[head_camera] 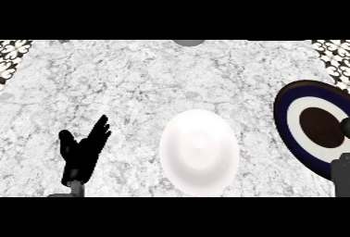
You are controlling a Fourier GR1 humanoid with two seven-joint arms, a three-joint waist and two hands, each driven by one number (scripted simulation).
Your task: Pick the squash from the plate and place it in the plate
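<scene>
As two plates sit, one left robot hand (80, 155) rests open.

No text, label, brand, number or sign can be read anywhere. The white plate (199, 152) is plain, the dark blue plate (301, 109) carries only rings of colour, and the counter (137, 83) shows only a marbled pattern.

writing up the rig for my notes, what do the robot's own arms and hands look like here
The left hand is plain matte black, with slim tapered fingers and a thicker thumb, on a short grey forearm stub at the lower edge. The right hand is out of view, with only a dark grey forearm showing at the right edge. No cables, markings or sleeves can be seen.
</scene>
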